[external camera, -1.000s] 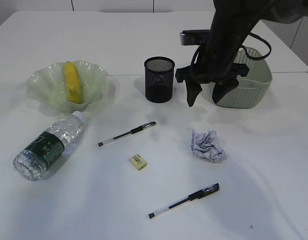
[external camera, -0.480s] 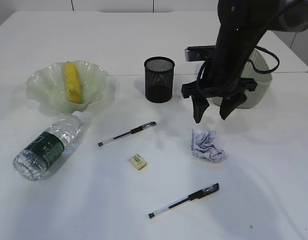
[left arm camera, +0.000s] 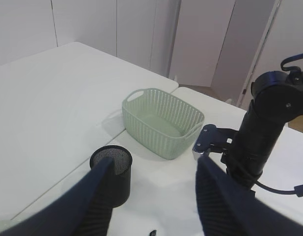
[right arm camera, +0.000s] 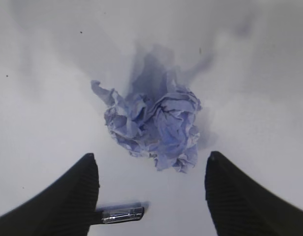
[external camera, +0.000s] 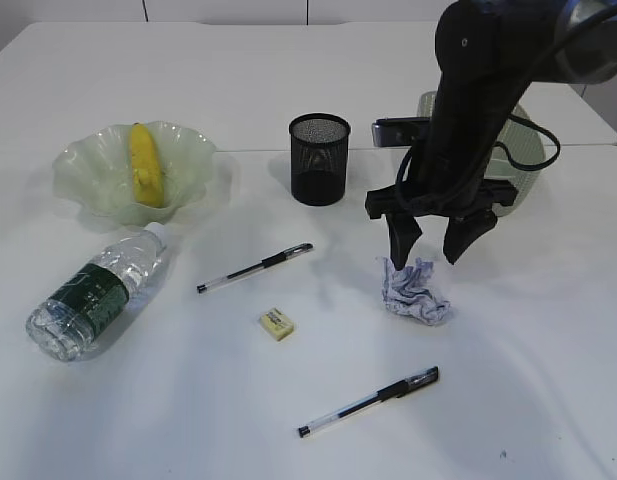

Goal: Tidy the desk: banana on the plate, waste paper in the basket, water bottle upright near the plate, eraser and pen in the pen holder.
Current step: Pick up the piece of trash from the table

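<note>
Paper [external camera: 416, 291], crumpled, lies directly beneath the right gripper [external camera: 434, 250], whose spread, empty jaws straddle it from above; the basket [external camera: 518, 150] stands just behind that gripper.

The right arm [external camera: 478, 110] reaches down, its jaws spread wide and empty, pointing downward.

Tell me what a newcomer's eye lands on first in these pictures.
The big black right gripper dominates, hanging with open jaws just above the crumpled waste paper right of centre on the white table. Next comes the yellow banana lying in the pale green plate at the far left, with the water bottle on its side just in front of it.
</note>
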Controlling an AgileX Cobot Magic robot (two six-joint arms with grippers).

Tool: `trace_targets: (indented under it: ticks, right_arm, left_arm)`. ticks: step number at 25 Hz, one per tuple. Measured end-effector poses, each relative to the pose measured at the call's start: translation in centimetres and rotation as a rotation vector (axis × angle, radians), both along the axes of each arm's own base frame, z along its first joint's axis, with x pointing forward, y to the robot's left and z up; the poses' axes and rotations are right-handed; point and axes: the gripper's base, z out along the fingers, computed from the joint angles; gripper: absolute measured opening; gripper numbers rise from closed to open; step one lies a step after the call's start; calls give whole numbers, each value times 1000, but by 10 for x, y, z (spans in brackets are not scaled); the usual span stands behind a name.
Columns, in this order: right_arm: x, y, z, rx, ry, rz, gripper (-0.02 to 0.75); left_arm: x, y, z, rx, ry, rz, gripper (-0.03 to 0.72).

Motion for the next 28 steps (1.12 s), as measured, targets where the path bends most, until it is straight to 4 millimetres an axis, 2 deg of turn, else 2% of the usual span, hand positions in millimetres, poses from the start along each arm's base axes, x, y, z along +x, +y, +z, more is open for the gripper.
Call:
trace_targets:
  ticks: [6,18,28]
  right_arm:
    - [0,0,-1,-5,1,1,503]
    - [3,1,-26,-15,58,-2,503]
    - [3,4,-28,14,69,5,503]
  left_arm:
    - [0,0,0,2,0,0,380]
    - [0,0,0,2,0,0,380]
    - [0,0,0,4,0,0,379]
